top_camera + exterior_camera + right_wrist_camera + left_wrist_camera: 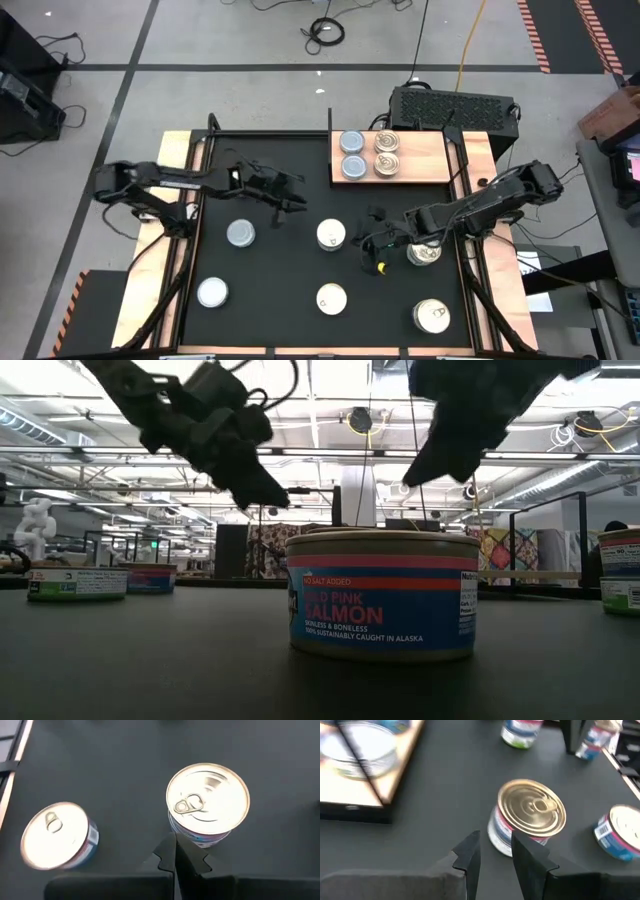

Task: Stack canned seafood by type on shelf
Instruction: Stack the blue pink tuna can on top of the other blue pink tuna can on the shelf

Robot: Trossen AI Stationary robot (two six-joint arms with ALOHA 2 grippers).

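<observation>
Four tins (363,155) are already stacked on the shelf (428,160) at the far right; at least seven more remain on the black mat (280,270). A gold-topped can (530,817) is lined up by the left gripper (492,851), fingers slightly parted (seemingly too narrowly); the can could be knocked aside. The right gripper (176,857) hovers pressed together above another can (207,802).

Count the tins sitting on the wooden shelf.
4 tins on the shelf: two silvery-blue ones in its left column and two gold ones beside them. More could be stacked underneath, unseen.
</observation>
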